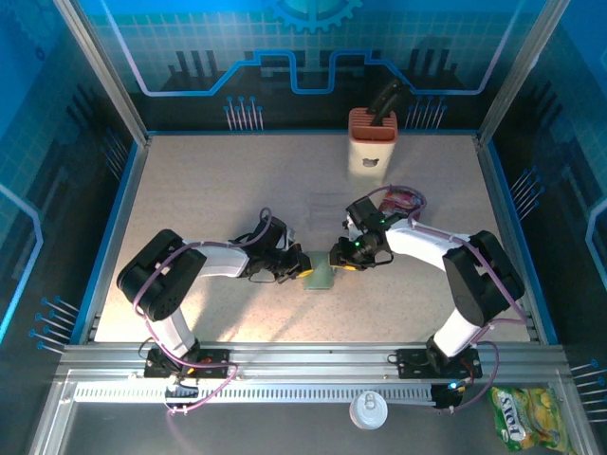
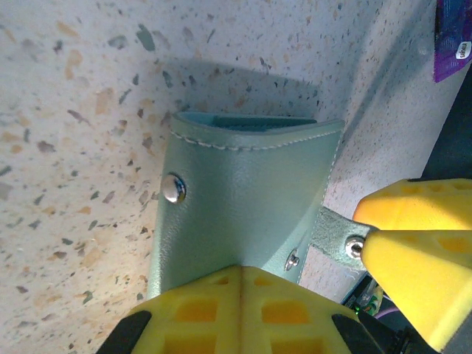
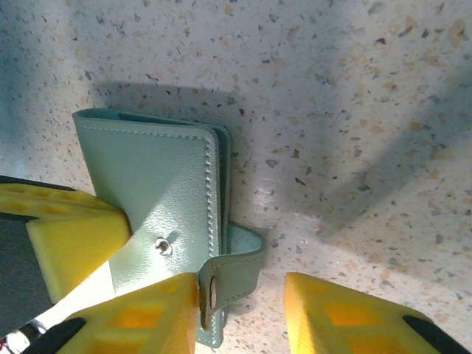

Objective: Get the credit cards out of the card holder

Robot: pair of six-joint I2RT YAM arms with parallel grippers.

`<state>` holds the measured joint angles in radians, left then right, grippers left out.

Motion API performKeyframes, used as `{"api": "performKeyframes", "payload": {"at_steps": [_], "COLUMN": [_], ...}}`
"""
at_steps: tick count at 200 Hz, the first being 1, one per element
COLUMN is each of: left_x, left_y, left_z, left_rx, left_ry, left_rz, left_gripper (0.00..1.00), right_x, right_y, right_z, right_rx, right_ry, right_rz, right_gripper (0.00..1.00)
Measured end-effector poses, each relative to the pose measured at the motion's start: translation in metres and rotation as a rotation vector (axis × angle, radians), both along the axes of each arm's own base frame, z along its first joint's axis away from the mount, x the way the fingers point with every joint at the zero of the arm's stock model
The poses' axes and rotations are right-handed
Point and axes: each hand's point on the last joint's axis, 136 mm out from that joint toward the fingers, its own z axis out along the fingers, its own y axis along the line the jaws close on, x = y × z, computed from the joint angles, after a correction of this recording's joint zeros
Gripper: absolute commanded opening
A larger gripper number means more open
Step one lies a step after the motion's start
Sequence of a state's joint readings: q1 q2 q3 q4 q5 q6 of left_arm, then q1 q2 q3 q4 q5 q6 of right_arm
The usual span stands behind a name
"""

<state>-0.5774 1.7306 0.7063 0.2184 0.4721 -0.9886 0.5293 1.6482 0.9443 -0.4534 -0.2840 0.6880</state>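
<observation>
The grey-green card holder [image 1: 321, 276] lies folded shut on the speckled table between both arms. In the left wrist view the holder [image 2: 243, 192] shows three metal snaps, and my left gripper [image 2: 240, 274] is shut on its near edge. My right gripper [image 3: 242, 310] is open, its jaws standing on either side of the holder's snap strap [image 3: 234, 269]; the strap rests against one finger [image 3: 151, 313] and there is a wide gap to the other. The strap is undone and curls away from the cover [image 3: 151, 184]. The credit cards are hidden inside the holder.
A tall orange-and-cream block [image 1: 372, 142] stands at the back of the table. A purple-red snack packet [image 1: 403, 199] lies just behind my right arm. In front of the table lie a white lid [image 1: 368, 409] and a yellow-green packet [image 1: 527, 417].
</observation>
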Motion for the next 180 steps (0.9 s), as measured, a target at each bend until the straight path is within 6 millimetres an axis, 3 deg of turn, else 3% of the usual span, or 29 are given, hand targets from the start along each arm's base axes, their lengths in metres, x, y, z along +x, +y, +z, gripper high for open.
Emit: {"api": "performKeyframes", "payload": {"at_steps": [57, 114, 180], "left_x": [0.0, 0.0, 0.0], "left_y": [0.0, 0.0, 0.0], "left_z": [0.0, 0.0, 0.0], "left_rx": [0.001, 0.002, 0.002], "left_ry": [-0.001, -0.001, -0.002], "left_rz": [0.001, 0.0, 0.001], "left_gripper": [0.0, 0.0, 0.0], "right_x": [-0.001, -0.004, -0.007], "right_y": [0.0, -0.003, 0.0], "right_z": [-0.003, -0.01, -0.018], "right_rx": [-0.009, -0.042, -0.055], "right_ry": [0.019, 0.036, 0.058], "right_rz": [0.005, 0.015, 0.024], "right_gripper": [0.48, 0.31, 0.22]}}
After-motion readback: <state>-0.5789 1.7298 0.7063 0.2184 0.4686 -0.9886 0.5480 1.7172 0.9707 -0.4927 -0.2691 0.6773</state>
